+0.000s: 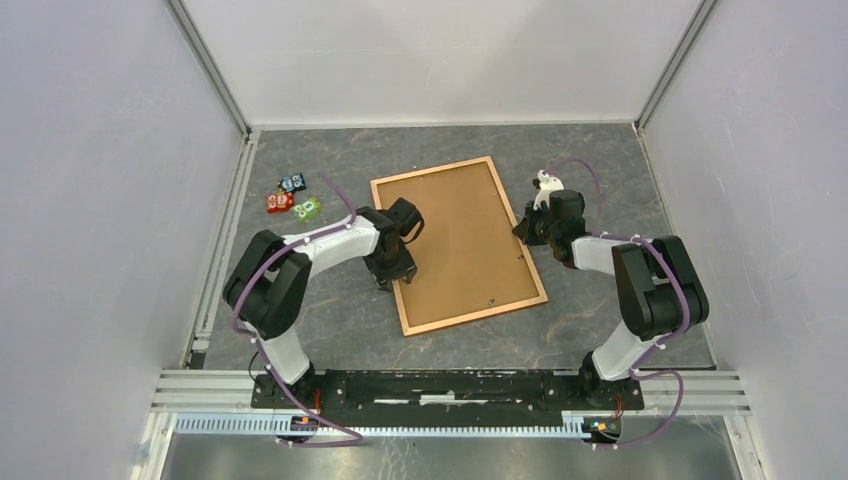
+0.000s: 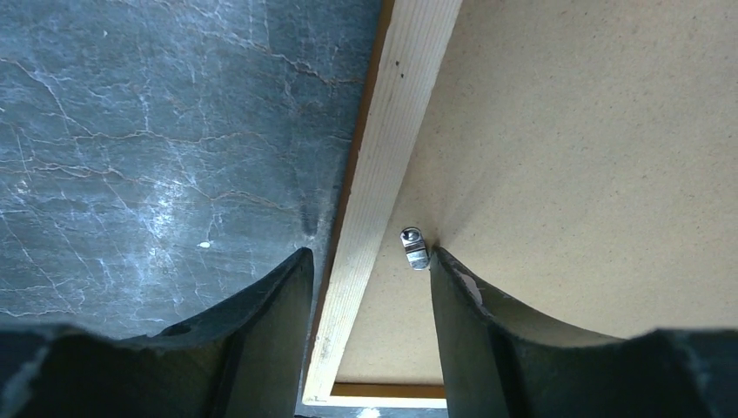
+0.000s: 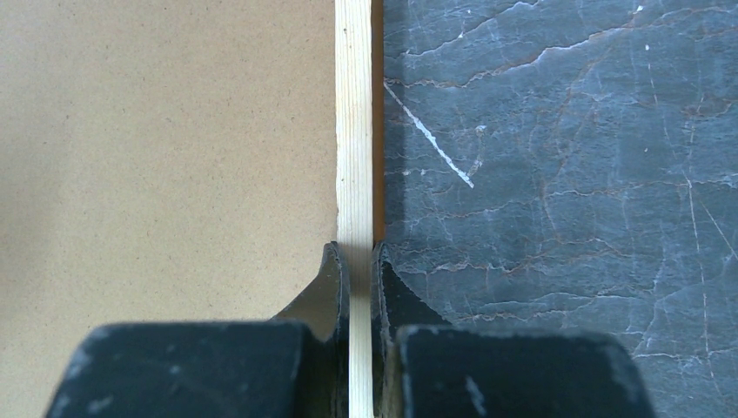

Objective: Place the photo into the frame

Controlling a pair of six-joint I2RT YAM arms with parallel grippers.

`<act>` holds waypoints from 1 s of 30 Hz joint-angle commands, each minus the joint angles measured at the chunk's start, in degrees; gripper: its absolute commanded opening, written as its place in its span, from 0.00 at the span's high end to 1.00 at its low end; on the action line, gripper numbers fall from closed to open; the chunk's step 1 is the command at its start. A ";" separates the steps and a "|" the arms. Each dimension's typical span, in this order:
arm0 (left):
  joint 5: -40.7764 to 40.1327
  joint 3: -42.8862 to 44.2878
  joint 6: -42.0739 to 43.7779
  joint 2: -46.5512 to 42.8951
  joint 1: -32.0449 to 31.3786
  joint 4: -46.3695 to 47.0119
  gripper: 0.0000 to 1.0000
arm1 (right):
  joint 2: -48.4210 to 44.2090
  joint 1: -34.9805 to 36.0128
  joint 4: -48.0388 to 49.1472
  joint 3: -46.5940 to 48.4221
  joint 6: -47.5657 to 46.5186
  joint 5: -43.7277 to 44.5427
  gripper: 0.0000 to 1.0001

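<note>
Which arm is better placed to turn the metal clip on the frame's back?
Left. The left gripper, open, straddles a rail of the frame with the clip right inside its opening. The right gripper is shut on the opposite rail, no clip in its view.

Bright, even light from above. The dark surface [image 2: 130, 174] carries a pale sheen left of the frame [image 2: 383, 157], a narrow shadow hugging its edge. Left claw [image 2: 370, 254] and right claw [image 3: 357, 248] sit close, dark and slightly soft.
</note>
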 commanded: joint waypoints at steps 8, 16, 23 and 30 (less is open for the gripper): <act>-4.78 0.61 6.61 1.69 -0.16 -3.71 0.57 | -1.43 -0.21 1.59 -0.55 1.64 -1.92 1.00; -6.14 0.02 9.78 0.68 0.78 -1.09 0.73 | -1.65 -0.24 1.59 -0.70 1.56 -1.74 1.00; -2.76 0.26 11.66 0.60 1.99 4.00 0.71 | -2.08 -0.24 1.56 -0.81 1.46 -1.32 1.00; -1.47 -7.26 15.79 -10.26 1.90 8.55 0.27 | -2.93 -0.32 1.34 -1.16 1.79 -0.79 1.00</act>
